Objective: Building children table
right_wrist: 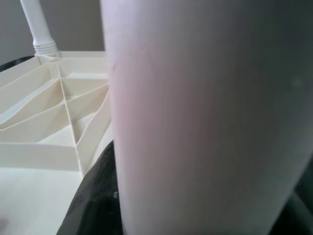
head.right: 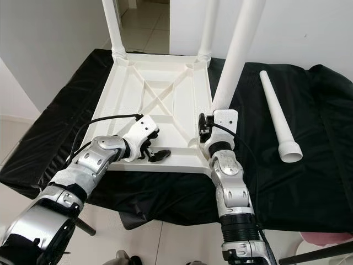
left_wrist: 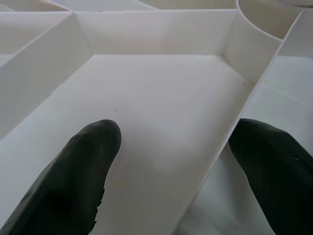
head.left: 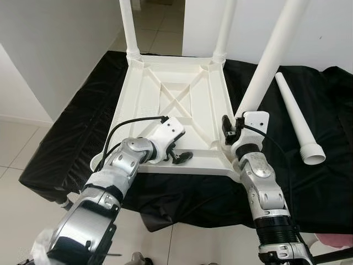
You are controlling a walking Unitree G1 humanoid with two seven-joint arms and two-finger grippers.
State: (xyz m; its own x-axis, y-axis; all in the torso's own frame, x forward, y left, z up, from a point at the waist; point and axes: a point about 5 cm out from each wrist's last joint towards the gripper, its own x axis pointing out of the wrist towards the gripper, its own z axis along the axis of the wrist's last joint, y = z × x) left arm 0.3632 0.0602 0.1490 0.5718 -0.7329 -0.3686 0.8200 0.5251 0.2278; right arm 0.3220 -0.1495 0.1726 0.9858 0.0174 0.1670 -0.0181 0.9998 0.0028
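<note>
1. Black cloth [head.left: 309, 193] covers a low surface in a room with white walls and a pale tiled floor [head.left: 160, 33].
2. On the cloth lies the white plastic tabletop [head.left: 171, 105], upside down, so its ribs with a cross in the middle face up.
3. Two white legs already stand in the far corners: the far left leg [head.left: 129, 27] and the far right leg [head.left: 225, 30], both upright.
4. A third leg [head.left: 271, 58] rises from the near right corner of the tabletop, tilted toward the right.
5. The right gripper [head.left: 234, 130] is at the bottom of this third leg, just above the corner socket. In the right wrist view the leg fills the space between the black fingers [right_wrist: 93, 205], so the fingers are closed around it.
6. The left gripper [head.left: 177, 154] is at the near edge of the tabletop, close to the near left part. In the left wrist view its two fingers [left_wrist: 78, 181] stand apart, one on each side of a thin white rib; I cannot tell if they press it.
7. A fourth leg [head.left: 298, 118] lies loose on the cloth to the right of the tabletop, well apart from it, with its wider end toward the robot.
8. At the bottom right corner a small piece of a pink thing [head.left: 336, 240] shows beside the cloth.
</note>
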